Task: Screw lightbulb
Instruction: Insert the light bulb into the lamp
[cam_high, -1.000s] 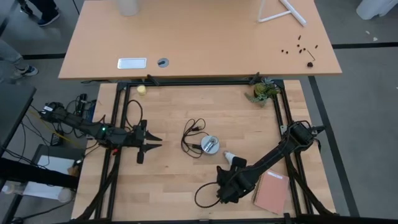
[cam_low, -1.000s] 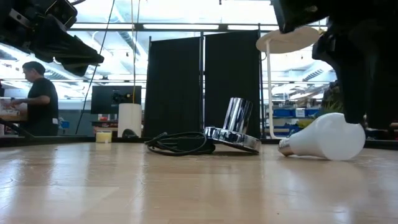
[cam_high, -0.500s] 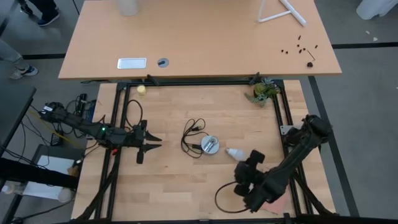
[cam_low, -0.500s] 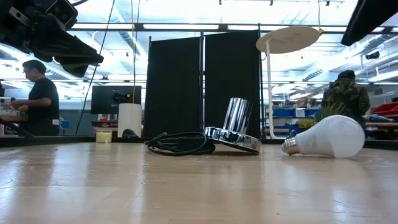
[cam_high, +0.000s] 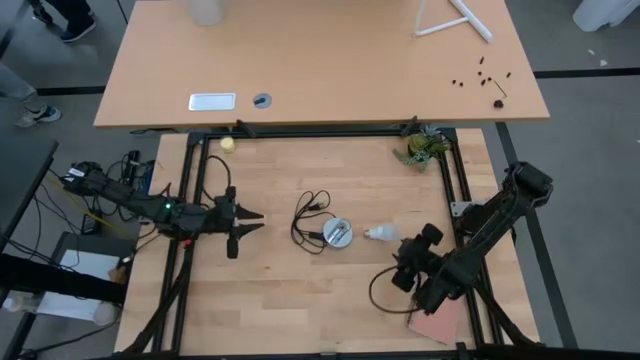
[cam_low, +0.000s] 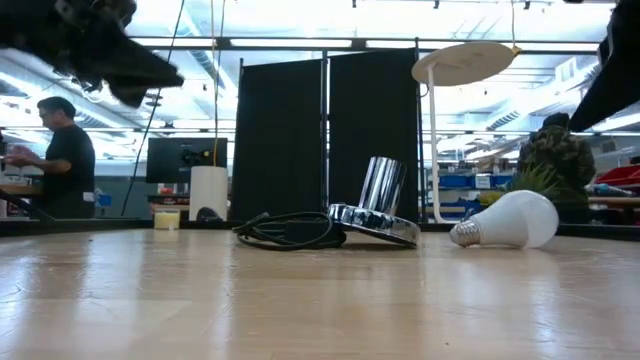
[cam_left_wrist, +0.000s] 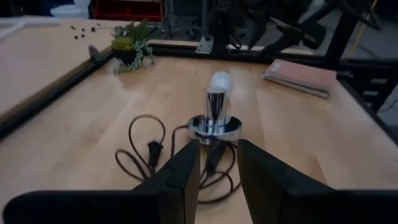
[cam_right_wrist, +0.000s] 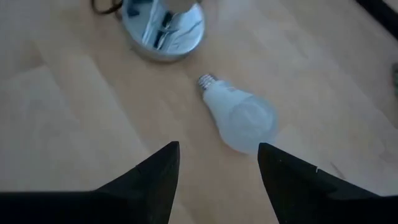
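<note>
The lightbulb (cam_high: 383, 233) lies on the wooden table (cam_high: 290, 300); right hand (cam_right_wrist: 217, 180) released above it, left hand (cam_left_wrist: 217, 180) parted.

Even, bright overhead light fills the high view, with only faint, soft shadows on the wooden table (cam_high: 300, 290). In the low view the ceiling lights (cam_low: 300, 15) blow out to white, and the dark arm at the upper left smears with motion blur. The tabletop near the camera lies out of focus. Glare streaks the chrome socket (cam_low: 378, 185). Both wrist views are soft; the lightbulb (cam_right_wrist: 239, 115) looks hazy.
</note>
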